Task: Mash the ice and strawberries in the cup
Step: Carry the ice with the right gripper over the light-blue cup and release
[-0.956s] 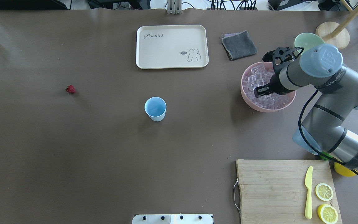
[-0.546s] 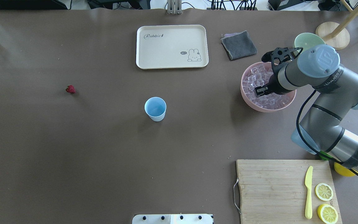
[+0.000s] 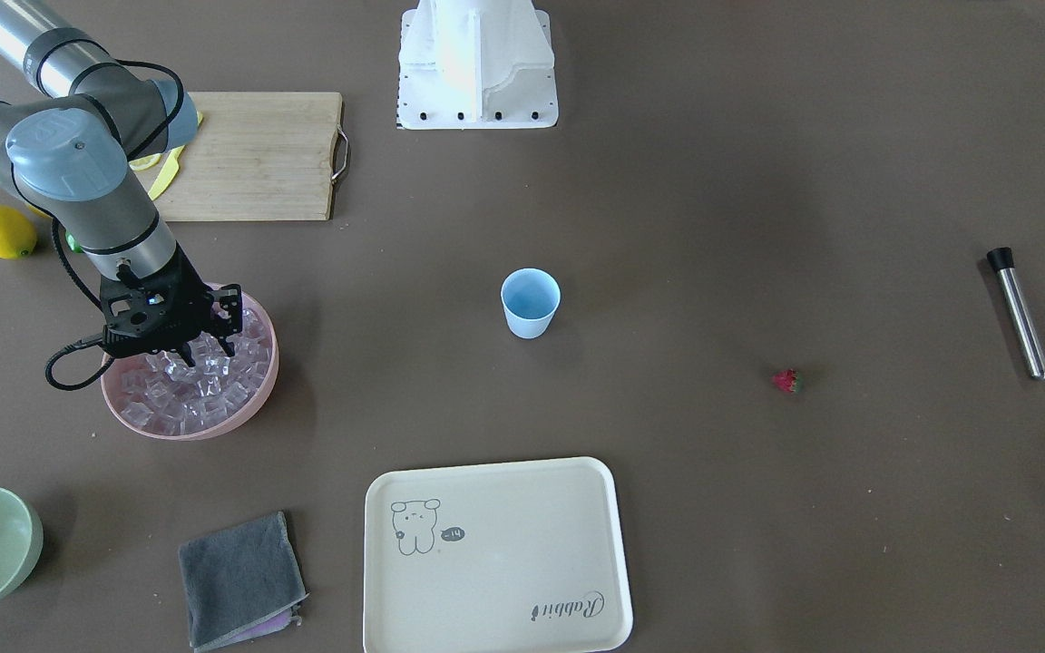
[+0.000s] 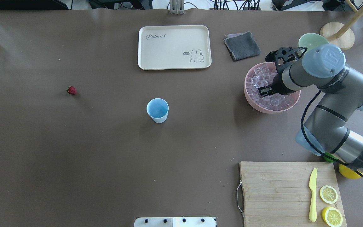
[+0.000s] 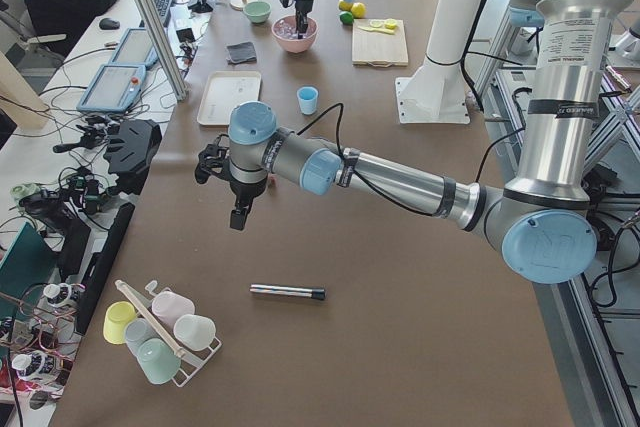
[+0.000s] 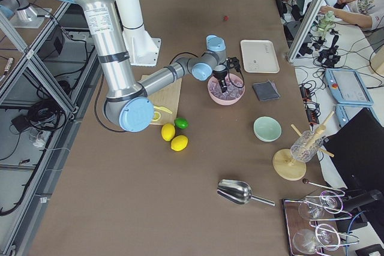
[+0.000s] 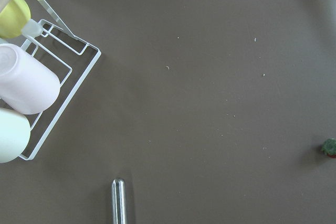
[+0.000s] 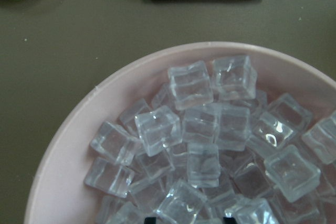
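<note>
The light-blue cup (image 4: pixel 157 110) stands upright mid-table, nothing visible inside it. Ice (image 8: pixel 199 129) fills a pink bowl (image 4: pixel 250 104) on the robot's right. My right gripper (image 8: pixel 189 219) points down into that bowl, closed, its two fingertips dipped among the cubes with a cube gripped between them. The strawberry (image 4: pixel 71 90) lies alone on the table far to the cup's left. My left gripper (image 5: pixel 240 219) hovers above the table near that end. It shows only in the exterior left view, so I cannot tell its state.
A metal rod with a black tip (image 3: pixel 1017 313) lies near the left arm, beside a wire rack of cups (image 7: pixel 31 93). A cream tray (image 4: pixel 174 47), grey cloth (image 4: pixel 242 45) and green bowl (image 4: pixel 309 39) sit behind. A cutting board (image 4: pixel 276 189) holds a knife and lemon halves.
The right arm's wrist has shifted slightly over the pink bowl, with the gripper staying among the ice. Cup and strawberry have not moved.
</note>
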You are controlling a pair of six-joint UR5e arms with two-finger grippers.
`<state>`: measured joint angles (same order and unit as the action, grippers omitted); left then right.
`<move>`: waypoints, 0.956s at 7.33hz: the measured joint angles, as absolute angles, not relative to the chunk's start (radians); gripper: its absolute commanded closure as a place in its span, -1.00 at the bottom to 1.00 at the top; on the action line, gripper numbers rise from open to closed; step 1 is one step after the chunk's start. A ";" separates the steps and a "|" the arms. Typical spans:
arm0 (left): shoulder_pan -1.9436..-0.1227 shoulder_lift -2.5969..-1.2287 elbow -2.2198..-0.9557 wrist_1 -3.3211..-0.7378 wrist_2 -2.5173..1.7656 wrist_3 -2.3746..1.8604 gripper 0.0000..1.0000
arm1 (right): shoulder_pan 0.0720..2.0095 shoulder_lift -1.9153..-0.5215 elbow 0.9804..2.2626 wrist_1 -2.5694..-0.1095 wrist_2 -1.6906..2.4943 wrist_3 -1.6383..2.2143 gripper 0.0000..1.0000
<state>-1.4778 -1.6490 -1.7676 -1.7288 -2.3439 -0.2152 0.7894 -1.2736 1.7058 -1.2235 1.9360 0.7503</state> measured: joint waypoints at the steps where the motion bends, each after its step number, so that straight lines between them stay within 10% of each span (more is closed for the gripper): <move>1: -1.478 -1.649 -1.767 -1.729 -2.344 -0.215 -0.97 | 0.806 -1.269 1.720 -1.229 1.954 0.747 1.00; 7: -1.477 -1.657 -1.770 -1.729 -2.344 -0.217 -0.97 | 0.743 -0.810 1.660 -1.590 1.934 1.022 1.00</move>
